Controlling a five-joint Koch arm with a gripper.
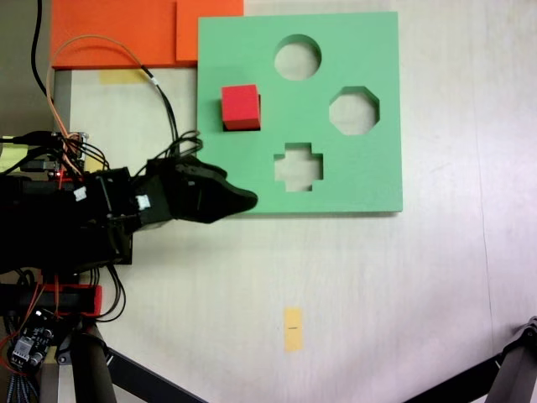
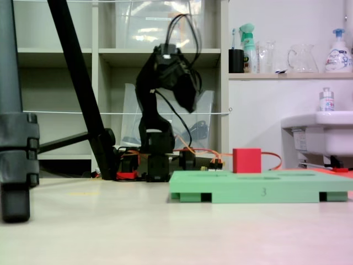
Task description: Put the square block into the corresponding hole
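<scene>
Fixed view from above: the red block [image 1: 240,107] stands on the left part of the green board [image 1: 369,176], with a dark square edge showing just under it, so it seems to sit at the square hole; how deep, I cannot tell.
Other holes: round [image 1: 297,57], eight-sided [image 1: 353,110] and cross-shaped [image 1: 299,165], all to the right of the block.
Gripper [image 1: 243,201]: at the board's lower left corner, apart from the block.
Fingers: nearly closed.
Low side view: gripper [image 2: 190,102] raised well above the board [image 2: 265,187]; block [image 2: 246,160] rises above the board's top.
Orange slabs [image 1: 126,29]: at the board's upper left.
</scene>
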